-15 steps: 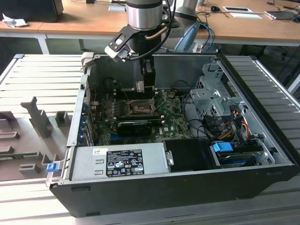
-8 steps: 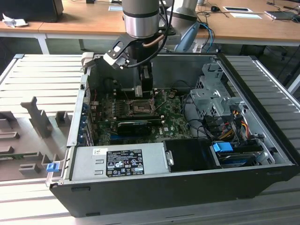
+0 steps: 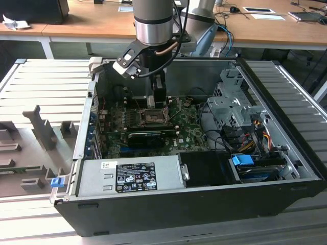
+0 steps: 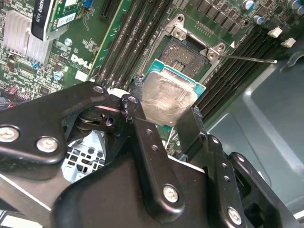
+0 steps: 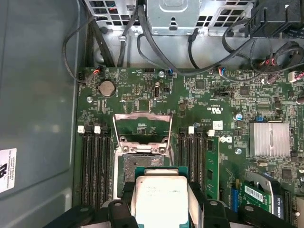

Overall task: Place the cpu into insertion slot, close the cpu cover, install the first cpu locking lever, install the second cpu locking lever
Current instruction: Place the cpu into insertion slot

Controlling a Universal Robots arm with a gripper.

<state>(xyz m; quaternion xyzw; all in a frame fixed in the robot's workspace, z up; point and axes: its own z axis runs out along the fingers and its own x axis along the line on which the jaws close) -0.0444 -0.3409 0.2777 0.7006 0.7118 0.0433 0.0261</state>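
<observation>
The arm [image 3: 153, 20] was a thick cylinder of silver-grey metal with a darker band at its lower rim, and black and copper-brown cables [image 3: 166, 49] looped beside its wrist. The tool [image 4: 164, 107] was matt black throughout, built of flat, rounded linkage plates pinned with silver screws [image 4: 171, 192] and ending in narrow fingers [image 4: 189, 129].

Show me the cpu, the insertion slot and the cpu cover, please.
cpu [image 4: 168, 102]: second wrist view, middle of its silver face.
insertion slot [image 5: 140, 162]: first wrist view, its exposed dark centre.
cpu cover [image 5: 142, 115]: first wrist view, end bar of the open metal frame.
</observation>
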